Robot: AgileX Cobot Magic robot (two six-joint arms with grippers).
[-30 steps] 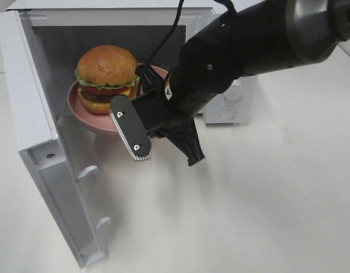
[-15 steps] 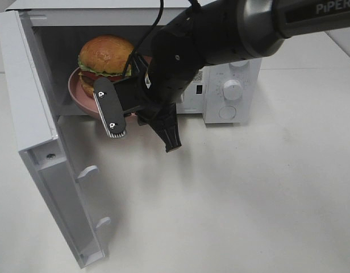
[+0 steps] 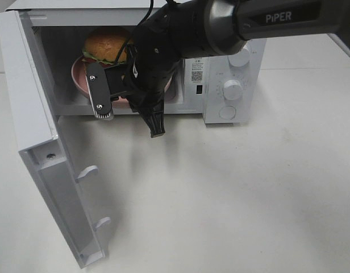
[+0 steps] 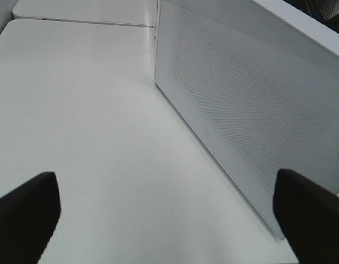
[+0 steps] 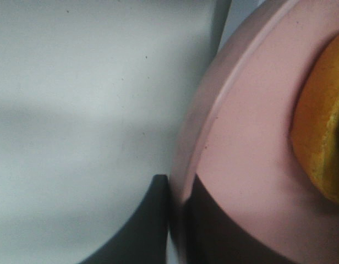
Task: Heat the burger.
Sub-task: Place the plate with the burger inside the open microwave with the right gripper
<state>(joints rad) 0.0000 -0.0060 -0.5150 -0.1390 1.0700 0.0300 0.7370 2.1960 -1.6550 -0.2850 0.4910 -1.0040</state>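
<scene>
The burger (image 3: 104, 44) sits on a round pink plate (image 3: 78, 73) inside the open white microwave (image 3: 220, 25). My right gripper (image 3: 104, 102) reaches in from the front and is shut on the plate's near rim. In the right wrist view its dark fingers (image 5: 150, 225) pinch the plate's rim (image 5: 235, 143), with the bun's edge (image 5: 323, 137) beside them. My left gripper (image 4: 169, 220) is open and empty, out of the high view, beside the microwave's perforated door.
The microwave door (image 3: 36, 114) stands swung open to the left front, with its latch hooks sticking out to the right. The control panel with knobs (image 3: 232, 88) is to the right of the cavity. The right arm (image 3: 220, 23) crosses above the microwave.
My right arm has carried the plate and burger deeper into the microwave cavity. The door has not moved.
</scene>
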